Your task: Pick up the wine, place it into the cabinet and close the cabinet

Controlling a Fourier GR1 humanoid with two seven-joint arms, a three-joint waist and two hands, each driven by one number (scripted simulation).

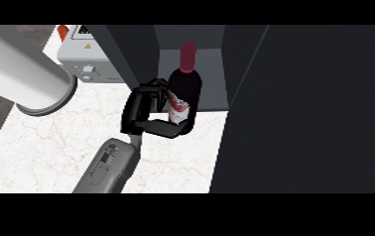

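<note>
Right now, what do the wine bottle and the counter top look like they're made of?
The wine bottle looks like dark glass, going by its near-black glossy body, with a red capsule over the neck and a paper-like label. The counter top looks like polished marble or similar stone: white with faint pinkish veins.

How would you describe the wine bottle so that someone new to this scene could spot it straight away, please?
Start at the tall dark cabinet filling the right side of the head view, and find its open compartment. Standing upright at that opening is the wine bottle, with the black left hand curled round its lower part. It is the only dark bottle, with a dark red capped neck and a red-and-white label.
</note>
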